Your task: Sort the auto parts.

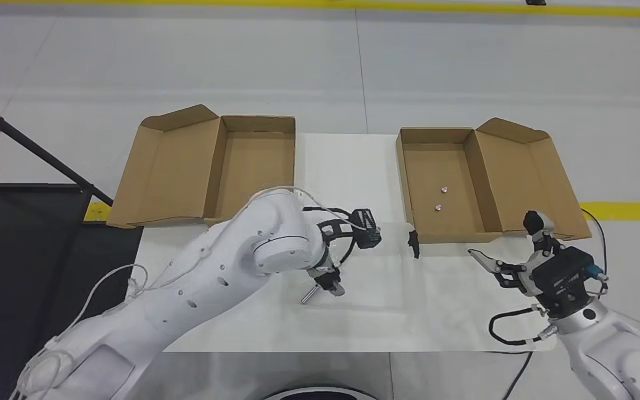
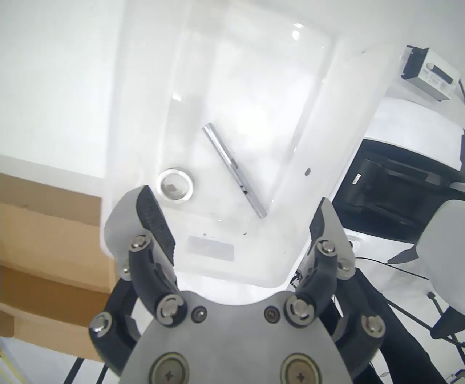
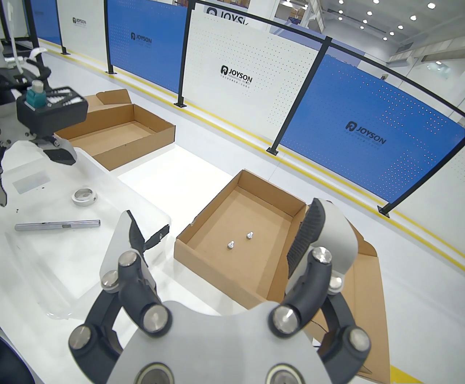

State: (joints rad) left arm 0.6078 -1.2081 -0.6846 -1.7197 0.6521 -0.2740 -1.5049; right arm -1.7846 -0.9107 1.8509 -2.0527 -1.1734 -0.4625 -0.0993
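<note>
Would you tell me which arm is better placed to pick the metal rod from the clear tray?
Likely left: the left gripper hangs open over the clear tray, near the metal rod. The right gripper sits aside, by the right-hand cardboard box.

Glossy white arms, black cables; grey screwed wrist plates, 2 black ribbed fingers each

Bright w/ ceiling lights, glare on clear tray, soft shadows.
</note>
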